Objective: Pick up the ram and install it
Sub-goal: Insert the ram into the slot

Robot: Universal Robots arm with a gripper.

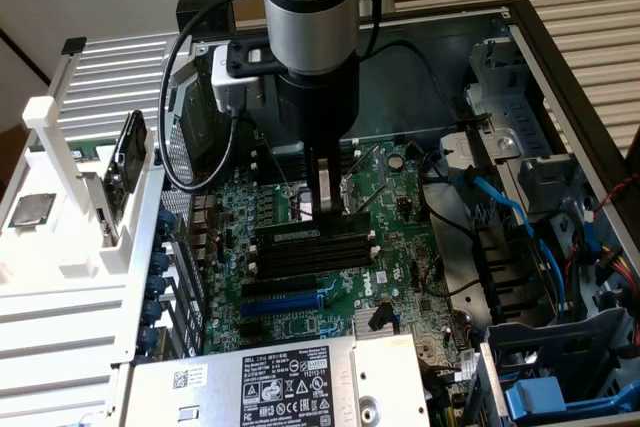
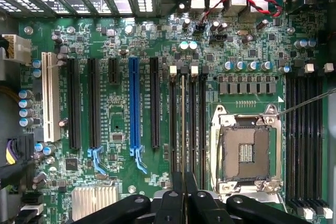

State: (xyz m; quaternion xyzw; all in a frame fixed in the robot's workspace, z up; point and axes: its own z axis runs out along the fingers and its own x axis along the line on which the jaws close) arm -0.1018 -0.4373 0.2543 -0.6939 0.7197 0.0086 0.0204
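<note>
Wrist view has the gripper point(image 2: 184, 181) clamped on the ram point(image 2: 182, 121), edge-on, its long axis parallel to the black memory slots point(image 2: 202, 124) flanking it closely on both sides

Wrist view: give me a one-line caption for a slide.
Fingers grip a memory stick edge-on among long black slots on the motherboard, beside the empty processor socket.

Exterior view: off-arm, raised, mid-range, looking steeply down into open computer case point(image 1: 395, 97); arm point(image 1: 310, 7) enters from far side. Wrist view: close, straight down on motherboard point(image 2: 121, 51), past own fingers point(image 2: 173, 205). Shared: memory slots point(image 1: 310, 252), surrounding board.
</note>
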